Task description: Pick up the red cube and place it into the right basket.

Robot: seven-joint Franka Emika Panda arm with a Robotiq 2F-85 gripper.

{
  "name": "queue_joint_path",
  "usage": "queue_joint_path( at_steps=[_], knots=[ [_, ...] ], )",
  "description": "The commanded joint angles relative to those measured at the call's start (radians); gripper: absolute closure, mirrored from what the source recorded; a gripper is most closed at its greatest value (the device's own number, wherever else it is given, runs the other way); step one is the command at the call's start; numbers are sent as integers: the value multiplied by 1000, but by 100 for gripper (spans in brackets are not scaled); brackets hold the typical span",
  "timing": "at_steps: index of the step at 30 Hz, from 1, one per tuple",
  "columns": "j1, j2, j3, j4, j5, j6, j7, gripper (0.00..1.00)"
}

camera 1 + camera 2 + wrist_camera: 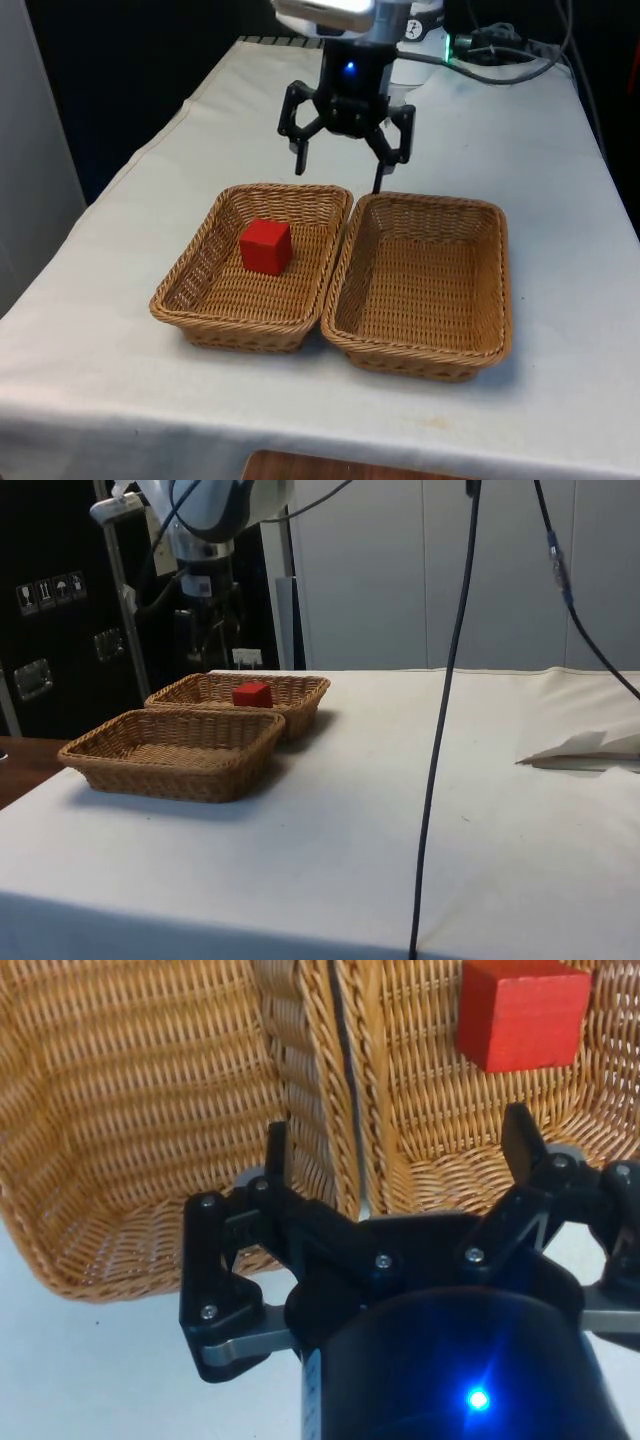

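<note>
A red cube (265, 247) (252, 694) (522, 1012) rests inside the wicker basket (205, 290) on the front view's left. A second wicker basket (500, 300) (90, 760) of the same make sits beside it on the front view's right, touching it, with nothing inside. My black gripper (340, 168) (398, 1145) hangs open and holds nothing. It is above the far rims where the two baskets meet, behind the cube and well above it.
White cloth covers the table, with bare room around both baskets. Black cables (445, 710) hang across the side view. A folded pale sheet (585, 748) lies on the cloth at the side view's right edge. A brown board (330, 467) sits at the table's front edge.
</note>
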Motion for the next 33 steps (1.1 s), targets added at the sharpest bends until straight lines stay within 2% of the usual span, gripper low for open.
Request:
queue_joint_path(
  at_steps=[1,5,6,7,11,13,14,15,18,22,23,24,28,30,31,32,33],
  knots=[
    [8,-10,-3,-9,-7,1,2,0],
    [9,-19,8,-12,-16,1,-4,0],
    [3,-10,10,-2,-10,-2,-3,0],
    [10,-21,10,-13,-17,2,-7,0],
    [12,-27,17,-16,-22,3,-14,0],
    [11,-32,22,-19,-27,3,-17,0],
    [6,-24,25,-10,-24,-2,-15,0],
    [12,-37,25,-23,-30,3,-19,0],
    [14,-49,28,-30,-36,3,-24,0],
    [15,-80,32,-54,-53,4,-27,0],
    [9,-68,36,-41,-47,-2,-27,0],
    [16,-88,32,-60,-57,4,-27,0],
    [17,-120,36,-87,-76,4,-25,0],
    [16,-144,40,-107,-91,5,-24,0],
    [10,-138,46,-100,-84,-2,-27,0],
    [16,-152,41,-115,-95,5,-24,0],
    [16,-160,42,-121,-99,5,-24,0]
  ],
)
